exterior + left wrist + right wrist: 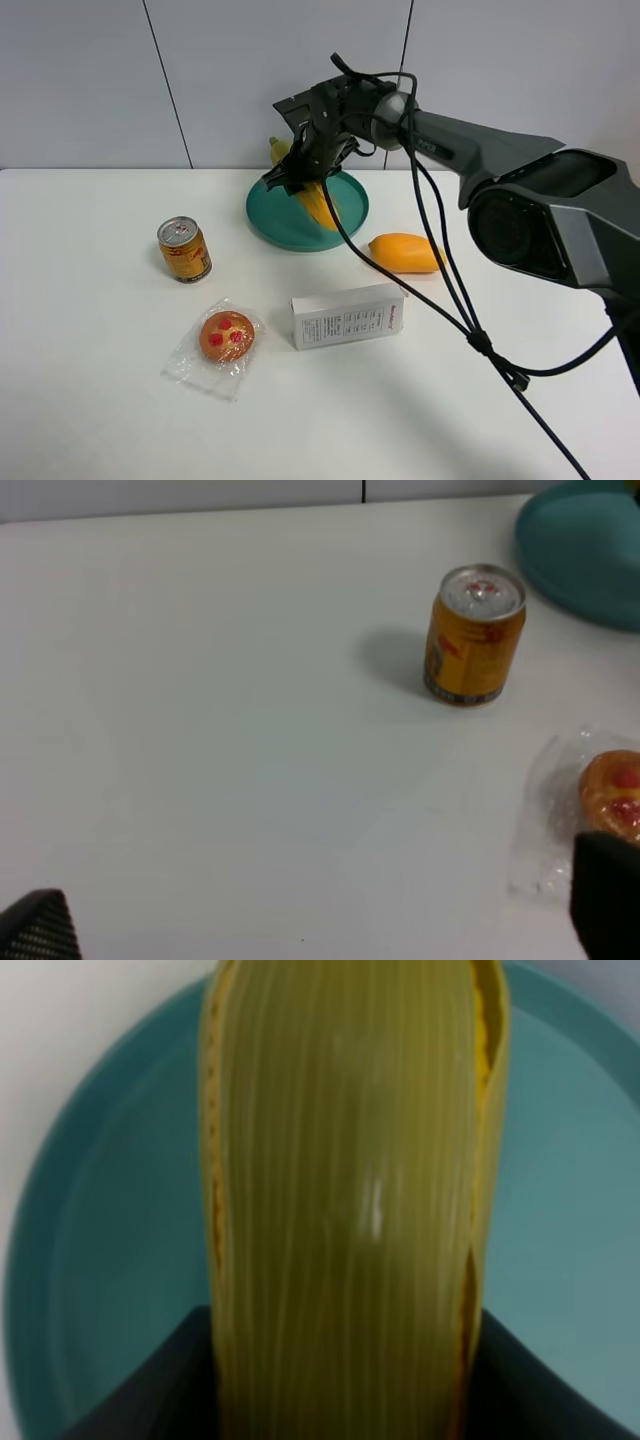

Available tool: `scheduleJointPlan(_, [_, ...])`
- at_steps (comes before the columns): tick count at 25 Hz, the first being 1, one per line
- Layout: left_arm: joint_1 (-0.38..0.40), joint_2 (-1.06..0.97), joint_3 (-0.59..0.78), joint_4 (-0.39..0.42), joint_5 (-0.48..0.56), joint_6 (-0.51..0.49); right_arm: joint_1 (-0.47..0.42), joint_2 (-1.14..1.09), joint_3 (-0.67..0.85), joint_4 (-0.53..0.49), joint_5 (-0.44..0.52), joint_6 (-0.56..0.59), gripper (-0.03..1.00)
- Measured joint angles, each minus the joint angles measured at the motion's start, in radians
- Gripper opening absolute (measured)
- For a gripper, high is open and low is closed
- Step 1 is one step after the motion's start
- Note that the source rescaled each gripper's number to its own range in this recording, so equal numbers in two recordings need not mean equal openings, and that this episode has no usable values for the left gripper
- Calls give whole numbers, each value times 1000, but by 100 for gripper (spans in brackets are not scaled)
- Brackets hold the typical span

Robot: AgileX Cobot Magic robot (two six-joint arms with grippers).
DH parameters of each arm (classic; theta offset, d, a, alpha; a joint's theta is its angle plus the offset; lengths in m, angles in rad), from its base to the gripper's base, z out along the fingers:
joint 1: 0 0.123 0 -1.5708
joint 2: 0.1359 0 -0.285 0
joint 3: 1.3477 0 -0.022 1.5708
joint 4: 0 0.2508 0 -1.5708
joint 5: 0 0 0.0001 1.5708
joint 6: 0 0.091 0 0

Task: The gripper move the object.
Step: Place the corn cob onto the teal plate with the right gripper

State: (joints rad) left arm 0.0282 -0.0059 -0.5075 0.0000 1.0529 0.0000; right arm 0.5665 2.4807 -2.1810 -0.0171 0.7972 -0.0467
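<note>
The ear of corn (322, 207), yellow with a pale green husk, lies tilted over the teal plate (270, 225) at the back of the table. My right gripper (300, 178) reaches across and is shut on the corn's middle. In the right wrist view the corn (340, 1190) fills the frame between the dark fingers (150, 1390), with the plate (110, 1260) beneath it. My left gripper (320, 920) is open and empty over bare table; only its two fingertips show in the left wrist view. It is out of the exterior high view.
An orange-yellow mango (403, 252) lies right of the plate. A gold can (184, 249) stands to the left and also shows in the left wrist view (474, 635). A wrapped bun (226, 337) and a white box (348, 316) lie nearer the front. Black cables hang from the right arm.
</note>
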Motion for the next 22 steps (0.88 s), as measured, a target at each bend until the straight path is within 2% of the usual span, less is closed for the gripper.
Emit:
scheduleJointPlan(20, [0,0,0,0,0,0,0,70,0,-5,-45,2,2])
scheduleJointPlan(21, [0,0,0,0,0,0,0,70,0,-5,-46,2,7])
scheduleJointPlan(22, [0,0,0,0,0,0,0,70,0,-5,-49,2,19])
